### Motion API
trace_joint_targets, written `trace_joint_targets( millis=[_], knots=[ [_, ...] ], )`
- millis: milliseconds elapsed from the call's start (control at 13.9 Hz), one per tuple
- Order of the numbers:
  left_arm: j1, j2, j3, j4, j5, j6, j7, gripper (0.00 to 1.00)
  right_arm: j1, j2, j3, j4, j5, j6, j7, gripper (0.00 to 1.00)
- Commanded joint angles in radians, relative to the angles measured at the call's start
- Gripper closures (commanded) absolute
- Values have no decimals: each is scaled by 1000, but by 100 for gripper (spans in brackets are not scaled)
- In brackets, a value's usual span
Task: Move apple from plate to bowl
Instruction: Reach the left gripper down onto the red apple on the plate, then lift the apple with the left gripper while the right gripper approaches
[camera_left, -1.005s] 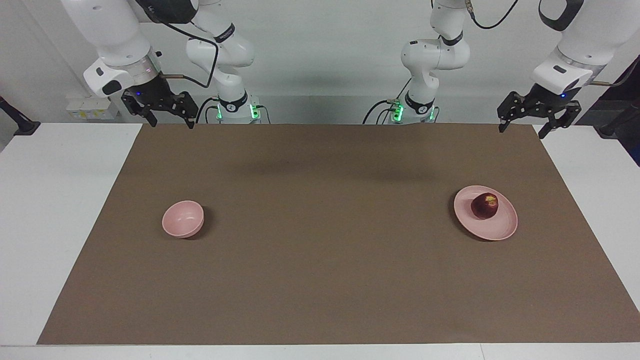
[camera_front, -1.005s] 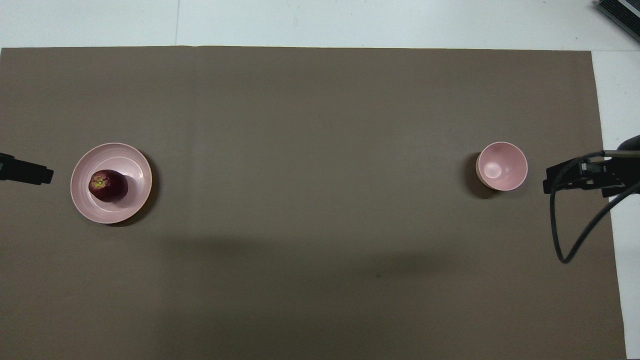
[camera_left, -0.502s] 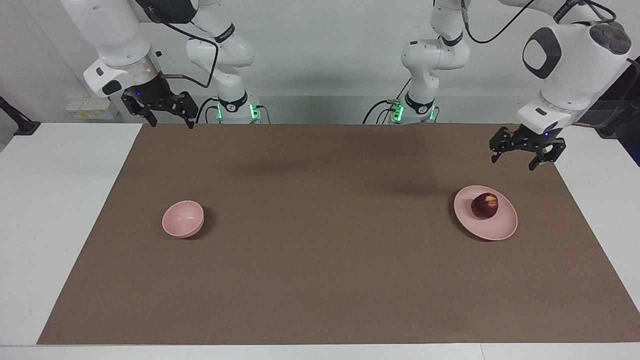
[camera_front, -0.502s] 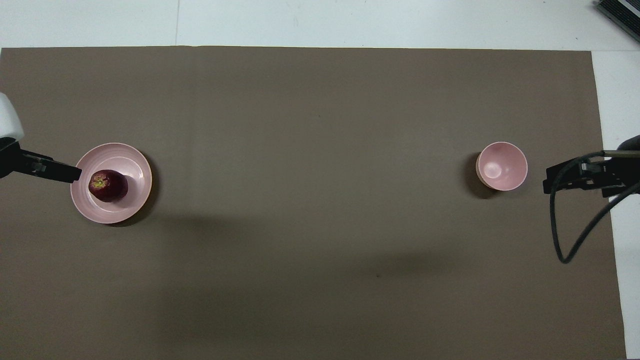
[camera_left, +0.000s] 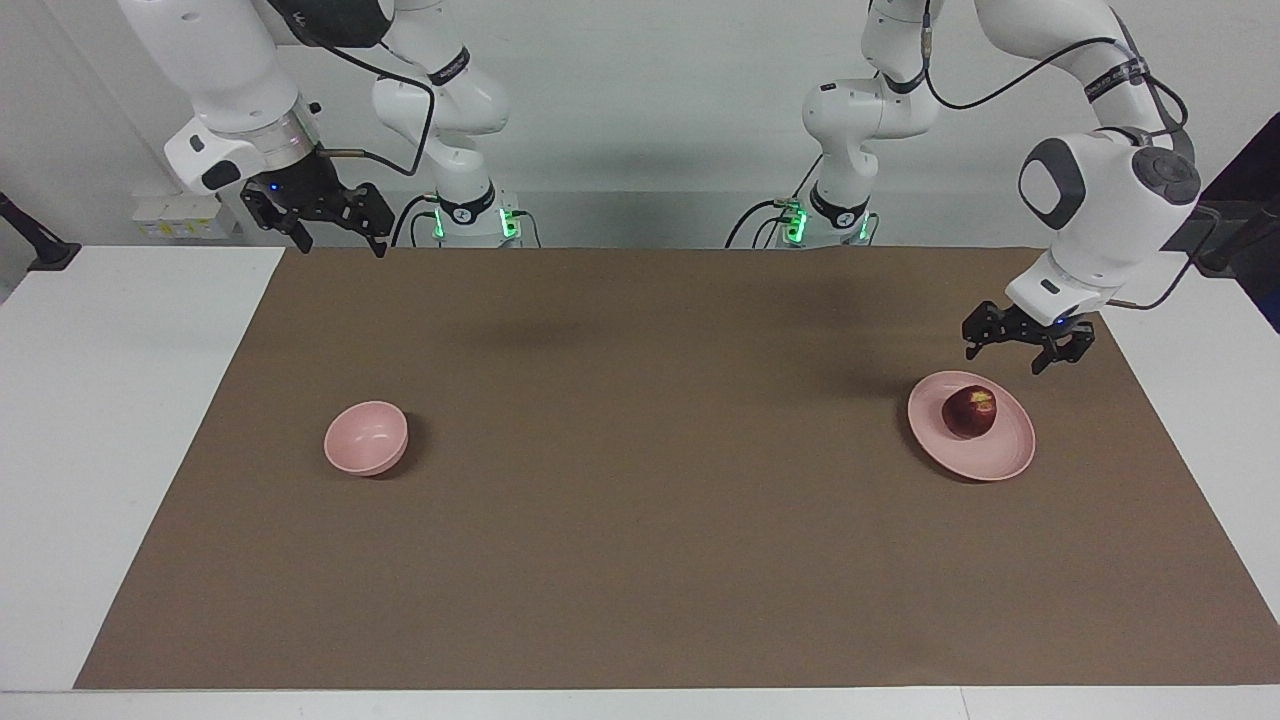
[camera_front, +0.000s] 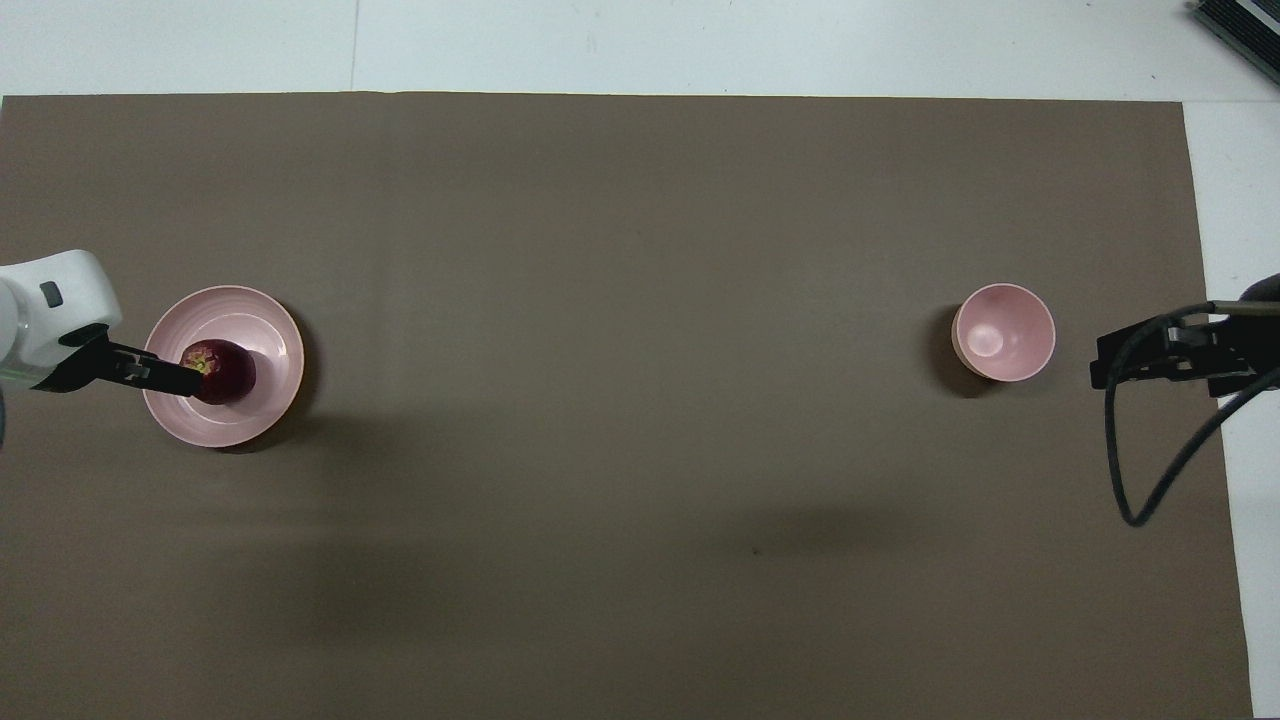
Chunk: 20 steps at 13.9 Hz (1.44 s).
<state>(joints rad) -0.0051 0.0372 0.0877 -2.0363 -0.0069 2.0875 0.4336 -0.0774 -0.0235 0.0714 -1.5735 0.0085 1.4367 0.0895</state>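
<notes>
A dark red apple sits on the pale pink plate toward the left arm's end of the table. Well above the plate's rim hangs my left gripper, open and holding nothing, with a clear gap between it and the apple. Seen from overhead, its tip overlaps the apple's edge. The small pink bowl stands empty toward the right arm's end. My right gripper waits open, raised over the mat's edge at that end.
A brown mat covers most of the white table. A black cable loop hangs from the right arm beside the bowl. A dark object lies at the table's corner farthest from the robots.
The left arm has swung down and in from the mat's edge, bringing its open gripper over the plate's rim. The right arm, apple, plate and bowl have stayed put.
</notes>
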Motion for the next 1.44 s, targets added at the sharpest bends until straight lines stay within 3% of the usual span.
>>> trace_joint_targets(
  millis=[0, 431, 718, 789, 1077, 1148, 1364],
  knots=[
    [13, 41, -3, -33, -12, 109, 7, 0, -9, -44, 5, -60, 4, 7, -28, 0],
    [-1, 135, -5, -42, -12, 247, -108, 0, 8, -62, 11, -141, 19, 96, 21, 0],
    [-1, 112, -5, -97, -12, 250, -128, 0, 36, -61, 13, -209, 61, 146, 137, 0],
    [-1, 112, -5, -97, -12, 249, -128, 4, 48, -61, 13, -230, 74, 166, 159, 0],
    [0, 115, -3, -84, -12, 237, -119, 89, 83, -46, 15, -319, 160, 260, 274, 0],
    [4, 116, -5, -81, -12, 238, -113, 100, 97, -32, 15, -329, 172, 272, 321, 0],
    [-4, 112, -12, -53, -12, 227, -115, 100, 151, 23, 15, -327, 252, 284, 484, 0]
  ],
)
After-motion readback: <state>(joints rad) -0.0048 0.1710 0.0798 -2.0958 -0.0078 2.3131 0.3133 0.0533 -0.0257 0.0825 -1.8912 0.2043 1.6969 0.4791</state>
